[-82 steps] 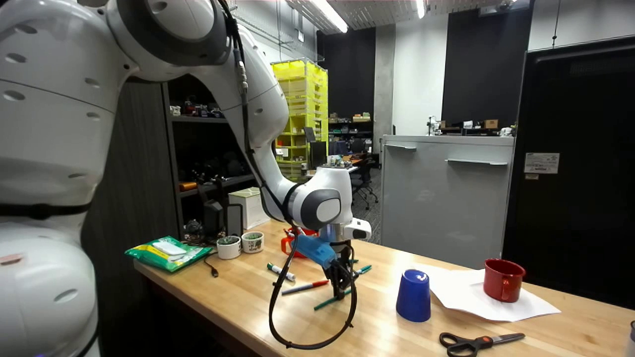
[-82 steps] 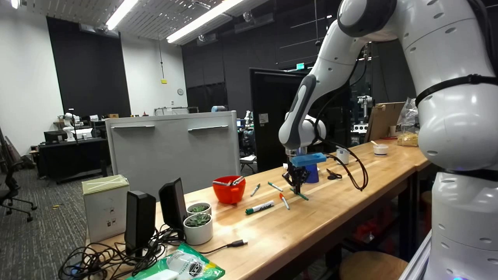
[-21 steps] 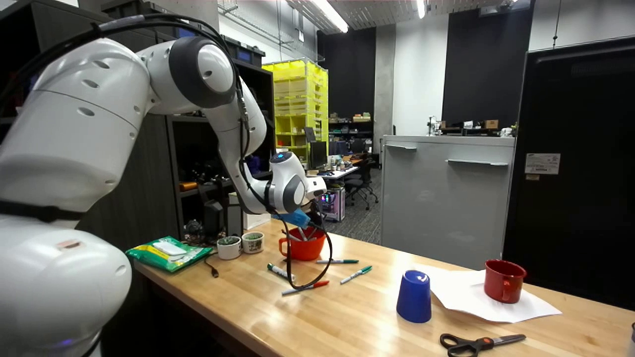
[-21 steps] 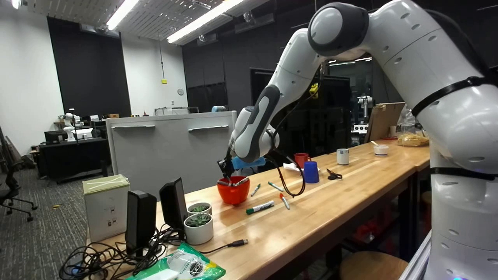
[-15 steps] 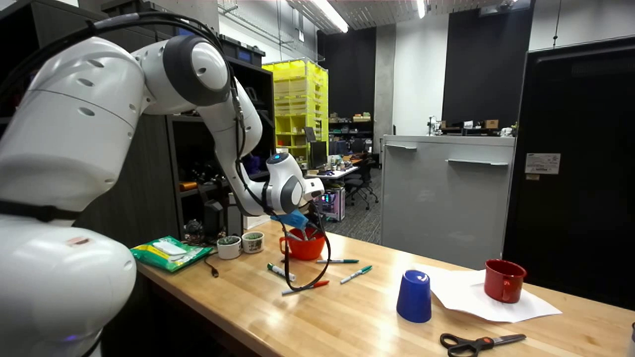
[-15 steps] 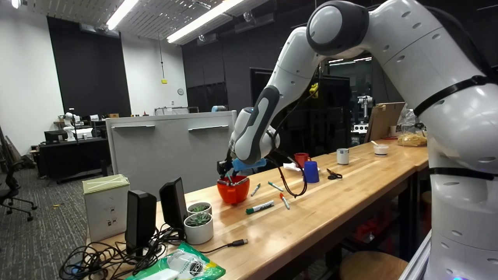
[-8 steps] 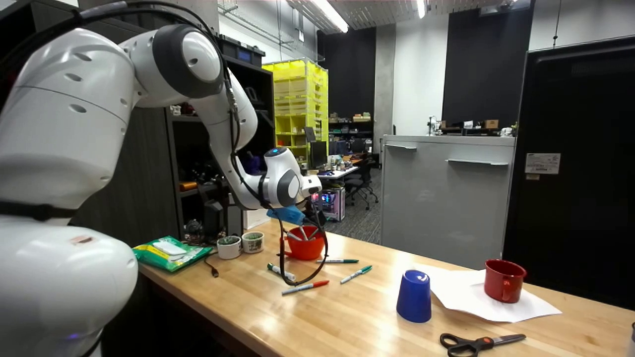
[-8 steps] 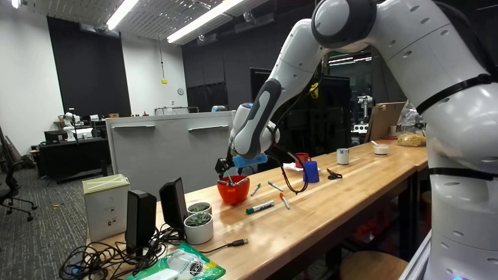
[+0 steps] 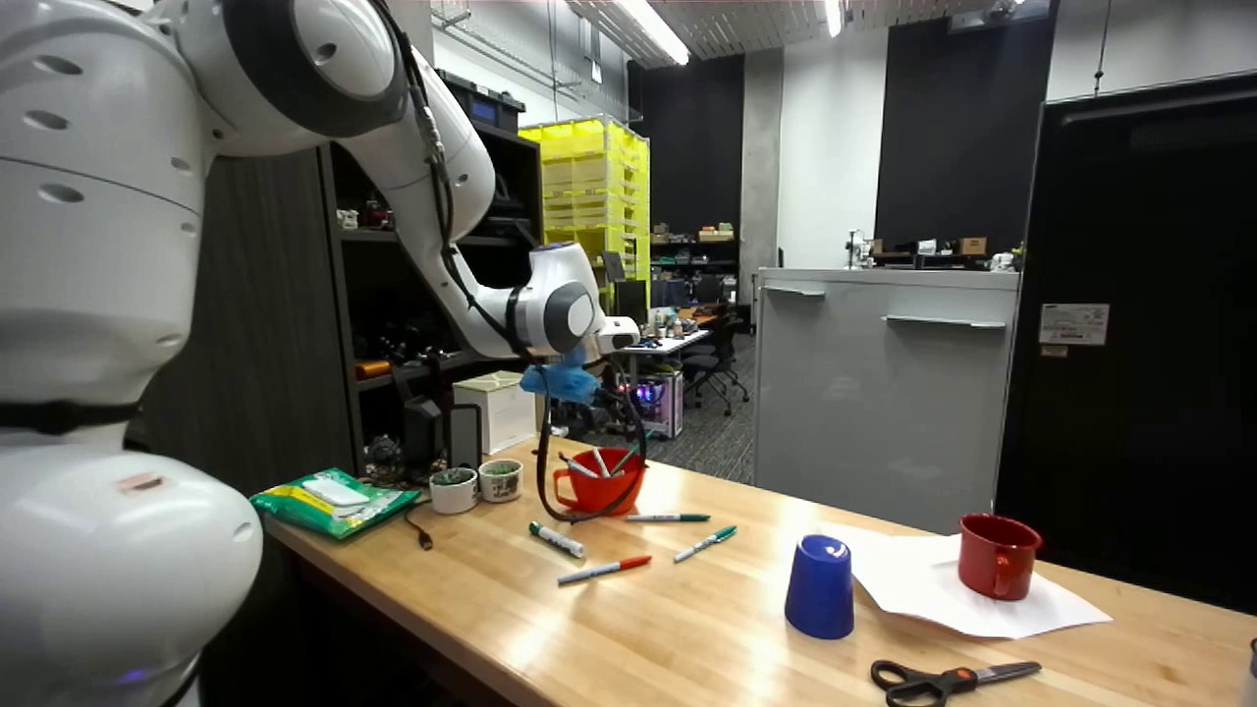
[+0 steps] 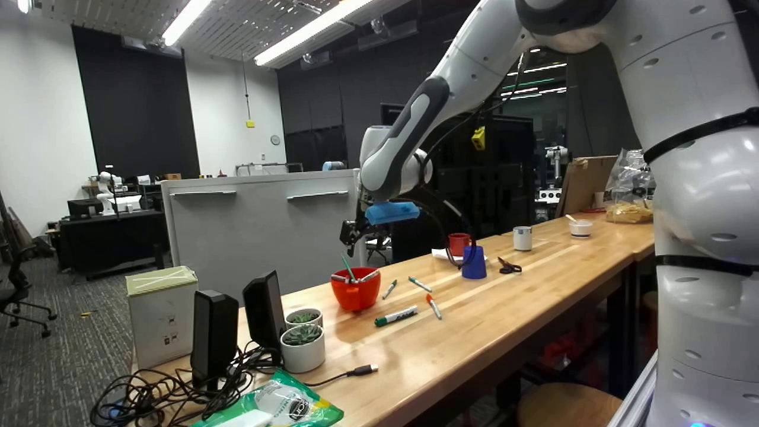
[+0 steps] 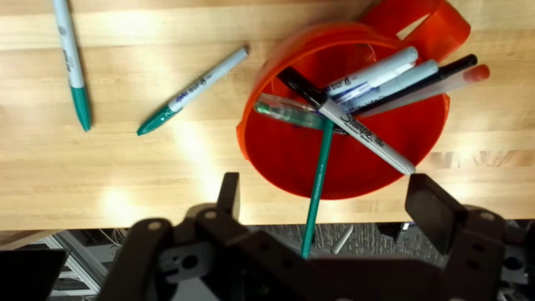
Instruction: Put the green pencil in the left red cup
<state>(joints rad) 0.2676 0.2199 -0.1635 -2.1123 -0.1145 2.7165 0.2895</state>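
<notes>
Black two-finger claw (image 11: 326, 198) spread wide, nothing held, hanging just above thin green pencil (image 11: 319, 177). Pencil slants in round orange-red cup (image 10: 356, 295), free end jutting past rim, up toward claw. Placement looks done; withdrawal should lift clear of that end.

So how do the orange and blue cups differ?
The orange cup stands mouth up, holding pens and the green pencil; the blue cup is upside down. The orange cup has a handle; the blue cup shows none. The orange cup looks squat; the blue cup tall. Both stand on the table.
</notes>
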